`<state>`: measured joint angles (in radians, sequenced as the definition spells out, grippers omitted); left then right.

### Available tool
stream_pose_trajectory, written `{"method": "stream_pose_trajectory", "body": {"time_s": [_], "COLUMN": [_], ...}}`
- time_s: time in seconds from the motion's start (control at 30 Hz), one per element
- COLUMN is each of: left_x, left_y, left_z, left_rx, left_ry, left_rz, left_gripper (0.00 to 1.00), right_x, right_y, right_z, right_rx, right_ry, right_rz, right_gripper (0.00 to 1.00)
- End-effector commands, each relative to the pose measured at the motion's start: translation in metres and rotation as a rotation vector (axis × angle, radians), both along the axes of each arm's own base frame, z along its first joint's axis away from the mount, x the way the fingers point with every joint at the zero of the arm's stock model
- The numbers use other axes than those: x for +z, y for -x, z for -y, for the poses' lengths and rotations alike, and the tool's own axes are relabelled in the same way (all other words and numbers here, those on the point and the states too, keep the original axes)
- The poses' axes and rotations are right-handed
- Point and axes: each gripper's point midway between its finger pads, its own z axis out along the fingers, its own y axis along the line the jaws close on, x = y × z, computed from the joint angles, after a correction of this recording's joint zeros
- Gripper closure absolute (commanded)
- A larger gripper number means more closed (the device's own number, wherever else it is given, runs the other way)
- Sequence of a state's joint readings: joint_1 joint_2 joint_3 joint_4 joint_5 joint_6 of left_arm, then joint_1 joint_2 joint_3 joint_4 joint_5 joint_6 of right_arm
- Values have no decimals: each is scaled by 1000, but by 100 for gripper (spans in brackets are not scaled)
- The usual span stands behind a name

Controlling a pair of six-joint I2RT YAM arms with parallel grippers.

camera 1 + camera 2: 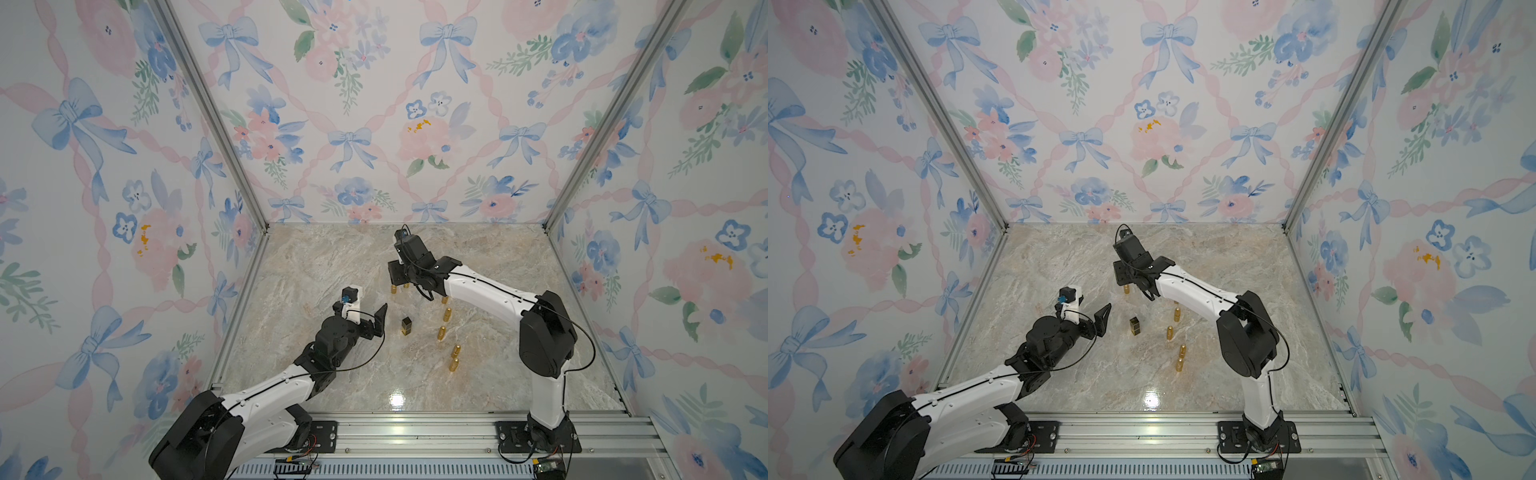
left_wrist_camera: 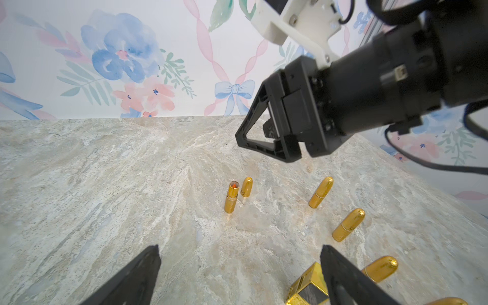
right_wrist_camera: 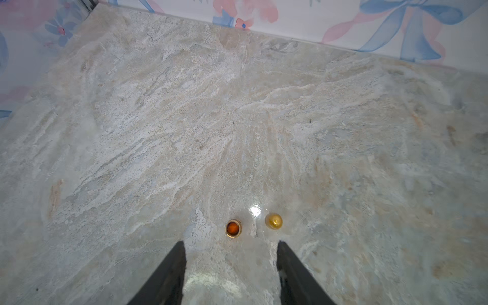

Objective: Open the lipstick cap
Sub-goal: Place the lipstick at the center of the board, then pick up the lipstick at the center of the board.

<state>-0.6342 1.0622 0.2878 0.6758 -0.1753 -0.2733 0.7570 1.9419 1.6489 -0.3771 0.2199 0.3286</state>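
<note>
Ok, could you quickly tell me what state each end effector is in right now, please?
Left end effector: open, holding nothing.
Right end effector: open, holding nothing; the uncapped lipstick and its cap stand free.

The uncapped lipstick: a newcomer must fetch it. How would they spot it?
On the marble table, look just below the right gripper. The uncapped lipstick stands upright beside a loose gold cap; unlike the capped lipsticks nearby, its open top shows orange-red.

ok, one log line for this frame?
phase: cap off | lipstick: upright, uncapped | cap: standing beside it, apart | right claw: open, empty, above them | left claw: open, empty
</note>
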Motion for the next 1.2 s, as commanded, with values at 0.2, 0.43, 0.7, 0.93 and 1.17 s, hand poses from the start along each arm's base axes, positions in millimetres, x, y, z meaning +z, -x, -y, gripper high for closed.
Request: {"method": "stream_pose_trajectory", "body": {"time_s": [0.2,0.43,0.7,0.93,1.17], "left_x": [11,5,-3,-12,-15], "left_y": [0,4,7,6,4], "left_z": [38,66,92,103,106], "left_rx": [-132,-207,-298,-325,-325], "left_ry": [1,-23,-52,-74,-82], "left_rz": [-2,-22,-42,-59,-65], "left_gripper": [2,2,2,2,2], "right_x": [-13,-38,-72,-95,-116], "right_y": [32,43,38,30,24], "right_z": [104,153,154,153,153], "right_rx": [-165,-251,-241,-244,-250], "right_ry": [139,168,128,165,191], "right_rz": [-209,-316,-389,-428,-449], "right_gripper": [40,35,37,44,51]}}
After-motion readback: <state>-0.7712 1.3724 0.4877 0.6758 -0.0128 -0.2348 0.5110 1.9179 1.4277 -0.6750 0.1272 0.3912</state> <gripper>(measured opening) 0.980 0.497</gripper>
